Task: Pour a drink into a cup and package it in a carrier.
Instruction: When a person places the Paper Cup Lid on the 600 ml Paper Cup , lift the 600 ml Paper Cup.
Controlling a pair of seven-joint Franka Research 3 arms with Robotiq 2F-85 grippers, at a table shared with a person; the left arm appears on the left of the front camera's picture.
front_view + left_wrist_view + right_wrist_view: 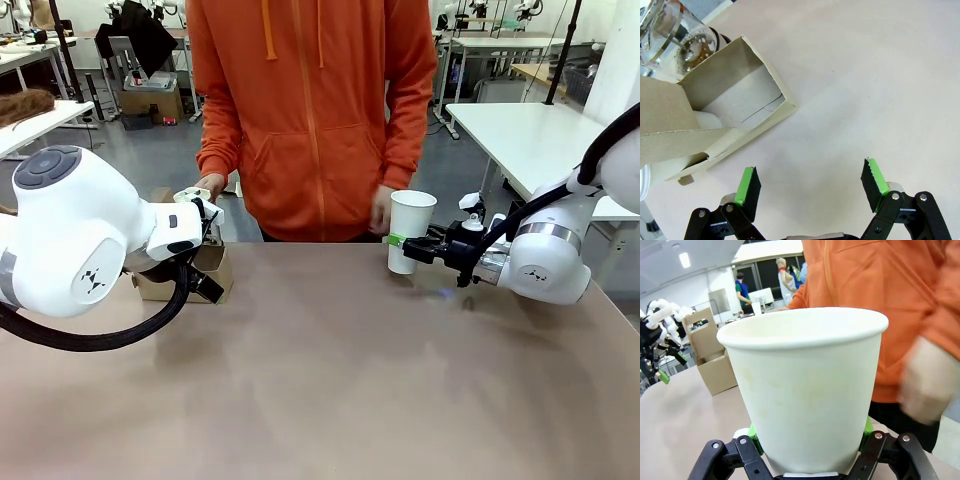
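The white paper cup [411, 228] stands upright and lidless at the table's far right, with my right gripper [402, 241] shut on its lower part. In the right wrist view the cup [805, 390] rises between the green pads [754, 432], and its inside is hidden. The brown cardboard carrier [190, 268] sits at the far left, partly behind my left arm. My left gripper [812, 185] hangs open just above the table beside the carrier [735, 100], nothing between its fingers. A glass press pot [675, 40] with brown liquid shows beyond the carrier.
A person in an orange hoodie [310, 110] stands at the far edge. One hand [380, 210] is close beside the cup, and the other hand [205, 187] holds something pale above the carrier. Bare brown tabletop [320, 380] spreads across the middle and front.
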